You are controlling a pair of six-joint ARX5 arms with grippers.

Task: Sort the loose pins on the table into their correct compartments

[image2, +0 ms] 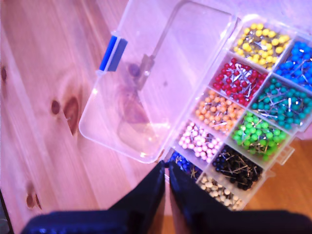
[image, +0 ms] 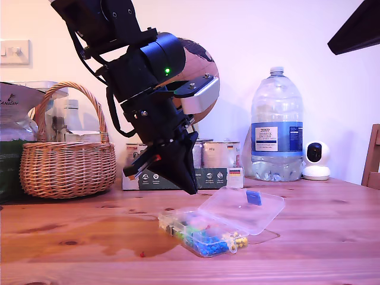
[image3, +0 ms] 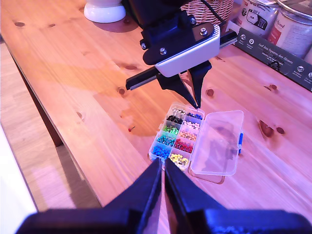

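Both sets of jaws are pressed together with nothing visible between them. My first gripper (image: 189,189) hangs point-down over the corner of the clear plastic box (image: 205,233) that holds dark blue pins, its dark fingers (image2: 146,200) meeting just above that compartment; the same tips show in the second wrist view (image3: 197,103). My second gripper (image3: 163,168) is high up and well back from the box, looking down on the whole scene, its narrow jaws closed to a slit.

The box sits on the reddish-brown table (image: 71,237), towards the front edge in the exterior view, a little right of centre. Its hinged lid (image2: 151,83) lies folded flat open beside it, transparent, with a small blue sticker (image2: 112,52) at the outer edge. The compartments (image2: 243,112) run in two rows, each packed with ball-headed pins of a single colour: yellow, red, orange, pale pink and dark blue down one row, bright blue, teal, green, black and white down the other.

One loose red pin (image3: 130,129) lies on the bare wood near the box, apart from it; in the exterior view it is a red speck (image: 141,254) left of the box. I can't make out any other loose pins.

Behind, a big water bottle (image: 276,127) carries a blue label reading "TESCO". A wicker basket (image: 66,160) stands at the exterior view's left, and tins (image: 217,154) sit on a dark printed carton (image: 211,178) whose small text is too fine to read.
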